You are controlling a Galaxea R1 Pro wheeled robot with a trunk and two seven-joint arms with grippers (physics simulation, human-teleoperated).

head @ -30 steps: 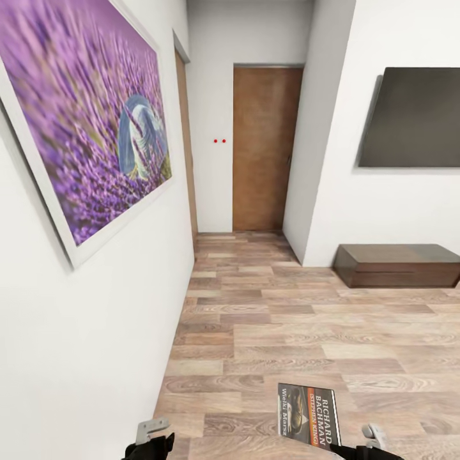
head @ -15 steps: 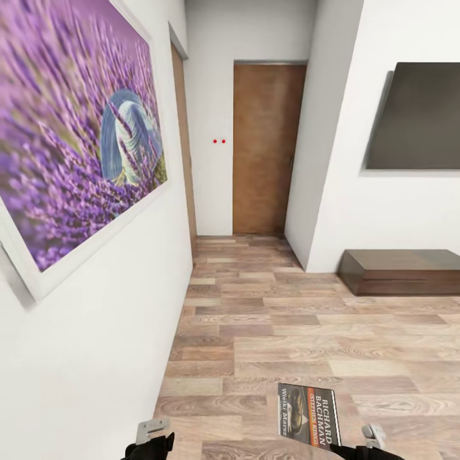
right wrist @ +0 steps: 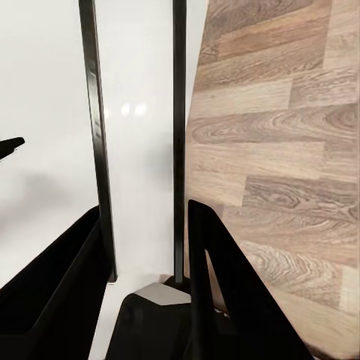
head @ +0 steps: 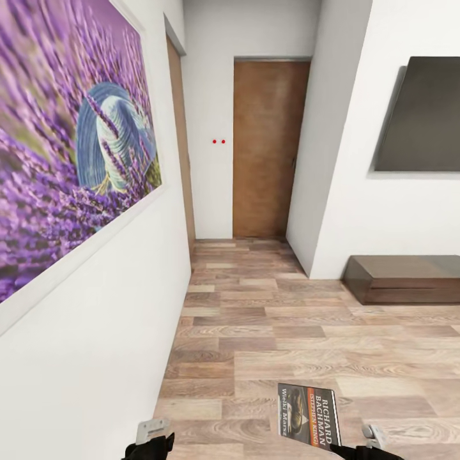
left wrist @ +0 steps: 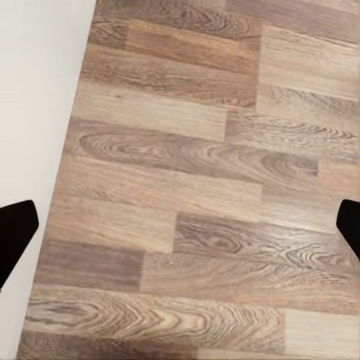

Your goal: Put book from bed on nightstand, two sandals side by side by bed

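Two black fingers [right wrist: 52,292] of the right gripper [right wrist: 142,277] stand on either side of the book [right wrist: 139,150], pressed against its covers. The right wrist view sees the book edge-on: pale pages between two thin dark cover lines, rising straight up out of the jaws. The right gripper is clamped on the book.

In the head view the book [head: 308,415] stands upright at the bottom of the picture, right of centre, well above the floor. Its dark cover faces the camera, with a greyish picture, an orange band and white block lettering that runs sideways. Part of the right arm [head: 374,444] shows just beside it, at the lower right edge.

On the left gripper [left wrist: 180,229], the two black fingertips [left wrist: 15,232] sit far apart at opposite edges of the left wrist view. They are spread wide and hold nothing. Between them lies the wood-plank floor [left wrist: 202,187], with a strip of white wall [left wrist: 37,90] along one side.

Further out, the head view looks down a narrow passage. A large purple lavender painting [head: 70,160] hangs on the wall at the left. A brown wooden door [head: 268,147] closes the far end, with two small red dots [head: 219,141] on the wall beside it. On the right wall hangs a dark flat panel [head: 421,115], and below it a low dark-wood cabinet [head: 402,278] rests on the floor.
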